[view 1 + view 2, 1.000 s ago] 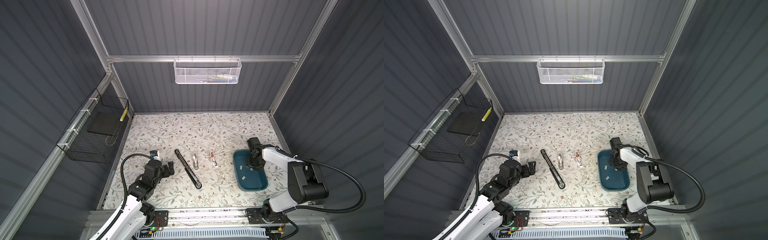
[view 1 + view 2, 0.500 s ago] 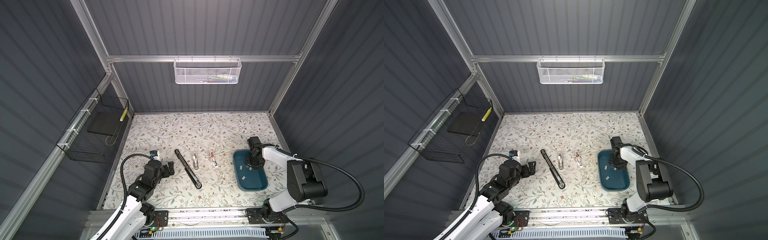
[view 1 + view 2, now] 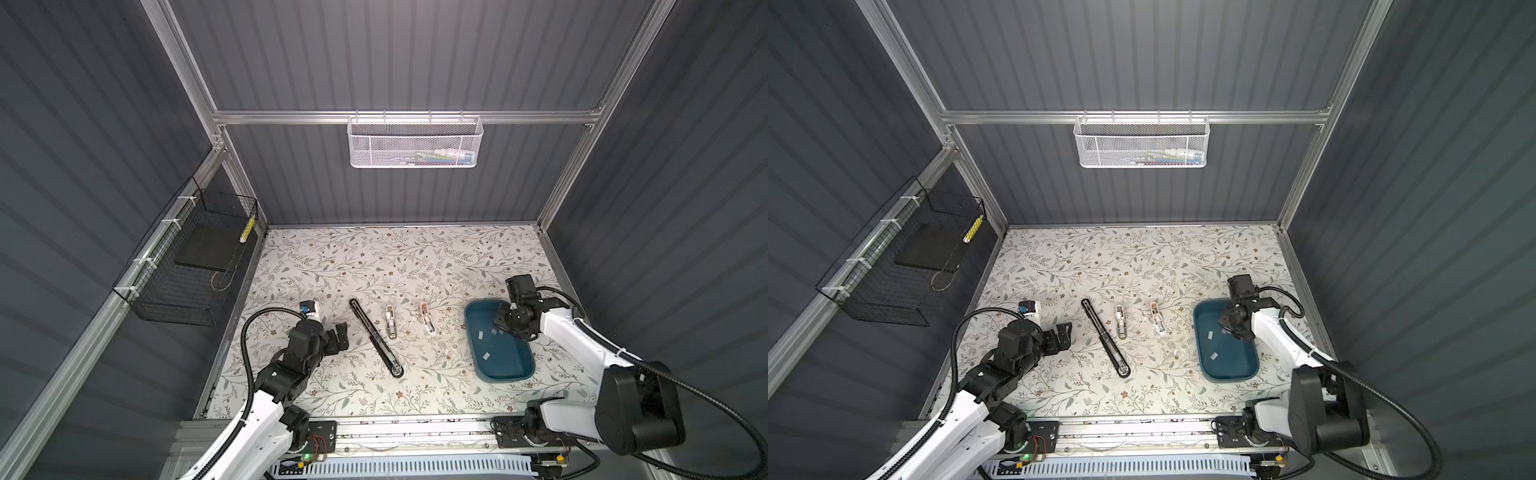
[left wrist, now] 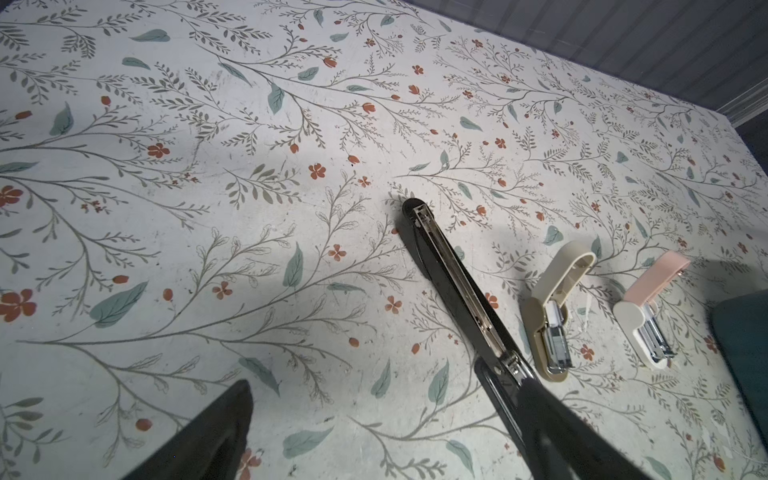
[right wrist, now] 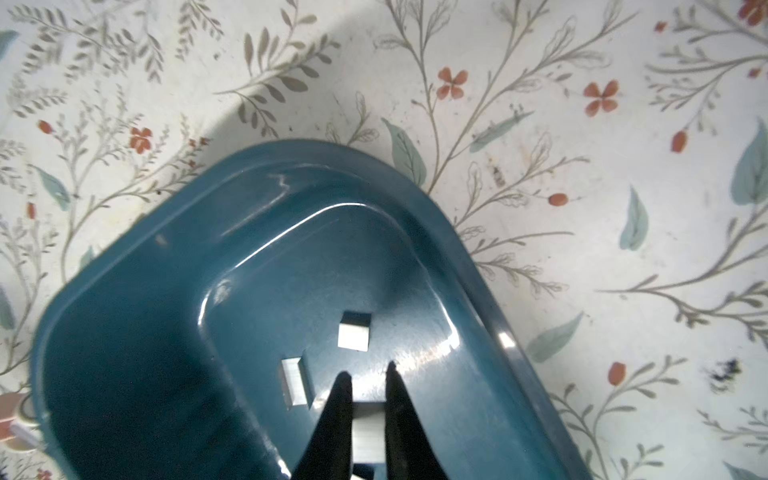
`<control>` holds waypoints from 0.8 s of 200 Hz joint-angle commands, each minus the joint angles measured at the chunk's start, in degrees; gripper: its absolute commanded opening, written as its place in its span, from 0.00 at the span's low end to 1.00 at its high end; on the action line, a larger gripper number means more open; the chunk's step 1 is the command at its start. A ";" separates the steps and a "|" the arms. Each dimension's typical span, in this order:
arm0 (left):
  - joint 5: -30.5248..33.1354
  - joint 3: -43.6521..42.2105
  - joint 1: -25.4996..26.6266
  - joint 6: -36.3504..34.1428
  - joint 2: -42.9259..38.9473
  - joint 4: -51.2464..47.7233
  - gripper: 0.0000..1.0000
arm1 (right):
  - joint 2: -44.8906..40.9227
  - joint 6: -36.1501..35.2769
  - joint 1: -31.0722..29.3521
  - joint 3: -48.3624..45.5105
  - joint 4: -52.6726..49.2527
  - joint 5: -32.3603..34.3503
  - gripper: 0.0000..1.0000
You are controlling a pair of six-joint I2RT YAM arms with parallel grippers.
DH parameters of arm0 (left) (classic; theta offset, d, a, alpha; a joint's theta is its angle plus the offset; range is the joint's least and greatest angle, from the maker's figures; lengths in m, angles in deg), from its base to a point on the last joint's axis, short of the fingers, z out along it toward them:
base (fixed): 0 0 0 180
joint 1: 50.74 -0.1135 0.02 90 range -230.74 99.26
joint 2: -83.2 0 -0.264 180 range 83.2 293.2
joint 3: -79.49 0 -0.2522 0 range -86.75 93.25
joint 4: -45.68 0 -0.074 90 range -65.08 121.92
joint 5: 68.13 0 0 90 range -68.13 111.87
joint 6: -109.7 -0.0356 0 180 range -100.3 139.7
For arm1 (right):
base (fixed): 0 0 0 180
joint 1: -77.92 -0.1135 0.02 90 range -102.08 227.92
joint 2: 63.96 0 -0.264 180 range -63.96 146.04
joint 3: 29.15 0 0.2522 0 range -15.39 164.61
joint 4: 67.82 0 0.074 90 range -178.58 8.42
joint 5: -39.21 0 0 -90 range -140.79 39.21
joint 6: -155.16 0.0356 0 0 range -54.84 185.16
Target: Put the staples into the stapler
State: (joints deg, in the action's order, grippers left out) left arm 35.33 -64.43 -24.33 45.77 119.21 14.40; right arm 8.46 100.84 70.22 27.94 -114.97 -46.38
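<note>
Inside teal tray (image 5: 270,195), right pincer (image 5: 367,370) clamps staple strip (image 5: 368,432).

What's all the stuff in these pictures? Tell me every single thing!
table: one, white with flowers, under everything
long stapler: one, black, opened flat, left of the middle
beige stapler: one, right of the long stapler
pink stapler: one, between the beige stapler and the tray
tray: one, teal, on the right
staples: at least three strips, silvery, in the tray
mesh basket: one, white, on the back rail
wire basket: one, black, on the left wall
left gripper: black, open, beside the long stapler
right gripper: black, in the tray, closed on one of the staples
</note>
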 commanded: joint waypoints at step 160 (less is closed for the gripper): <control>-12.62 -1.93 -0.22 -4.31 0.30 5.45 1.00 | 3.42 -17.58 -28.91 3.33 31.68 -0.32 0.16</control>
State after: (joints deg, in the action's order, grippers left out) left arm 30.52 -65.45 -24.33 44.69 118.84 16.52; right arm 9.68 88.08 42.70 31.40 -91.97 -45.36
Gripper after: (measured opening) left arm 0.994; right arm 0.162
